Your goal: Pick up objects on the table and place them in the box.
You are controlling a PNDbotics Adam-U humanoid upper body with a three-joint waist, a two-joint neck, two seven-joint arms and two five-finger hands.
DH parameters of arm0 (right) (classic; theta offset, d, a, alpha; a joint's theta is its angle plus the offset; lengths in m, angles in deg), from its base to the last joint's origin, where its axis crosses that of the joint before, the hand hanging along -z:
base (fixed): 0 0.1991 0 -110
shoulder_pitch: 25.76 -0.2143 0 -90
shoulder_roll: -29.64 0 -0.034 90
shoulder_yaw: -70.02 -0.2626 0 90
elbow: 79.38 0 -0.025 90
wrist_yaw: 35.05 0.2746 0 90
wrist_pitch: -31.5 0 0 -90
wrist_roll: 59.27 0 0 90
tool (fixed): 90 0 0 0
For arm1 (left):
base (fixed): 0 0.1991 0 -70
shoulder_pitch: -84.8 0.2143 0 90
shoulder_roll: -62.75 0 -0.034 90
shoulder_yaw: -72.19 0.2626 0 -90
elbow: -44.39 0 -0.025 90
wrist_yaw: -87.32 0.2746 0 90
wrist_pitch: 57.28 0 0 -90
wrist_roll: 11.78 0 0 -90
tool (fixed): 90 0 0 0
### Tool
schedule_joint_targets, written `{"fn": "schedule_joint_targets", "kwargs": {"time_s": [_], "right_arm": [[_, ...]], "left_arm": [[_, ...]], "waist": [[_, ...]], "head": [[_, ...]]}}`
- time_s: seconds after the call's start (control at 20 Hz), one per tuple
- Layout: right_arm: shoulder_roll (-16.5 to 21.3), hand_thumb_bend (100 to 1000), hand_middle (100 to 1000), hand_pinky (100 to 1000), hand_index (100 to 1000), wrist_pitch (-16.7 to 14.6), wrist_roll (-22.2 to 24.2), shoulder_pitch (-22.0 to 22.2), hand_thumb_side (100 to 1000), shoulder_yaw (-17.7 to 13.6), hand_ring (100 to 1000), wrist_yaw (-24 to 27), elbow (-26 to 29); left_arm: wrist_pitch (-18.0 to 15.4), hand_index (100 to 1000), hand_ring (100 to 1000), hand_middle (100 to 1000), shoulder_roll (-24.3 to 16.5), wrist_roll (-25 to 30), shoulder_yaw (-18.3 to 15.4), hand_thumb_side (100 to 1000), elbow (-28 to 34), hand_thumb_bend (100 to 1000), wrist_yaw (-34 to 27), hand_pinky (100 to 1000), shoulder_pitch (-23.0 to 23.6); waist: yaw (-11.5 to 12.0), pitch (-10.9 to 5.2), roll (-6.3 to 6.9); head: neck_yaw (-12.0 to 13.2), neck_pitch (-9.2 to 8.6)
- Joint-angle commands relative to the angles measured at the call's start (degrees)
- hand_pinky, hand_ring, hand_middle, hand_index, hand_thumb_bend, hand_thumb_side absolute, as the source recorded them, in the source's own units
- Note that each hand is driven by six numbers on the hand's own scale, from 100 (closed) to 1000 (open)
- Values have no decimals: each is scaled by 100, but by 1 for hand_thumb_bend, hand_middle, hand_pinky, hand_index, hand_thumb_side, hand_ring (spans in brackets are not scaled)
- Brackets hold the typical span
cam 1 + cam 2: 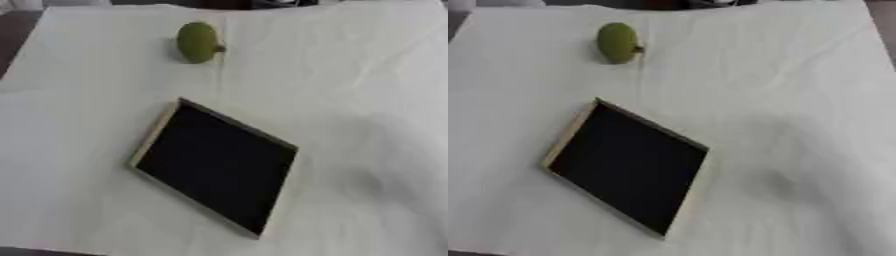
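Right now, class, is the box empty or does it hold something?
Empty: the box shows only its dark inside, and the green fruit lies apart on the cloth.

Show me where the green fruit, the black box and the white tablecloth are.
green fruit point(197, 42), left eye view, middle of its skin.
black box point(214, 162), left eye view, dark inside floor.
white tablecloth point(798, 100), right eye view, bare cloth right of the box.

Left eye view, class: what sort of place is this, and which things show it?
Probably a staged tabletop for a sorting test, not a home: a table draped in plain white cloth, a single green fruit, and one shallow box with a dark inside.
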Motion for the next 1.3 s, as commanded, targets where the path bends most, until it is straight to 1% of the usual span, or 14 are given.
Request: {"fn": "schedule_joint_targets", "kwargs": {"time_s": [0.05, 0.15, 0.2, 0.25, 0.45, 0.6, 0.7, 0.75, 0.95, 1.05, 1.15, 1.3], "right_arm": [[169, 100, 598, 738, 723, -18, 31, -11, 548, -14, 725, 36, 88], [166, 100, 598, 738, 724, -18, 44, -10, 549, -5, 725, 37, 88], [164, 100, 598, 738, 724, -17, 50, -10, 549, 0, 725, 38, 88], [164, 100, 597, 738, 724, -14, 56, -10, 551, 5, 725, 40, 88], [165, 100, 597, 738, 724, -11, 80, -12, 552, 19, 725, 53, 88], [160, 100, 597, 738, 724, -2, 90, -8, 553, 22, 726, 65, 88], [159, 100, 596, 738, 725, 3, 97, -8, 554, 21, 726, 70, 88], [157, 100, 596, 738, 725, 4, 97, -5, 555, 18, 726, 71, 88], [143, 100, 596, 738, 725, 15, 93, 2, 560, 7, 726, 76, 88], [140, 100, 596, 738, 725, 20, 99, -2, 560, 11, 726, 83, 88], [137, 100, 596, 738, 725, 22, 105, -3, 561, 12, 726, 91, 88], [129, 100, 596, 738, 725, 33, 119, -8, 564, 20, 727, 107, 88]], "left_arm": [[-159, 902, 797, 912, -221, 72, 102, 330, -249, 100, 461, 905, -213], [-286, 915, 810, 919, -203, 132, 177, 300, -455, 100, 769, 907, -335], [-374, 915, 810, 919, -193, 156, 207, 300, -556, 100, 914, 907, -391], [-464, 920, 816, 913, -188, 198, 244, 273, -660, 100, 1086, 909, -444], [-749, 935, 829, 917, -120, 414, 340, 254, -1134, 100, 1770, 916, -686], [-902, 942, 838, 920, -57, 476, 372, 249, -1482, 100, 2215, 920, -840], [-960, 960, 849, 943, -20, 422, 354, 248, -1601, 100, 2477, 922, -883], [-983, 967, 847, 944, -7, 359, 337, 217, -1611, 100, 2592, 919, -881], [-994, 952, 843, 935, 45, 205, 340, 174, -1624, 100, 2938, 922, -835], [-978, 946, 844, 932, 85, 226, 354, 172, -1653, 110, 3011, 927, -859], [-978, 943, 850, 932, 128, 293, 374, 176, -1655, 146, 3050, 936, -908], [-999, 946, 853, 935, 229, 415, 421, 174, -1638, 144, 3099, 939, -1030]], "waist": [[-4, -129, -10], [-11, -125, -14], [-12, -124, -15], [-17, -122, -13], [-34, -125, -11], [-41, -136, -9], [-48, -141, -3], [-51, -142, 0], [-61, -143, 10], [-67, -147, 10], [-71, -153, 11], [-80, -162, 12]], "head": [[-59, -49], [-60, -51], [-55, -49], [-42, -45], [-12, -47], [-11, -61], [-7, -64], [-8, -66], [-10, -70], [-4, -76], [10, -79], [42, -75]]}}
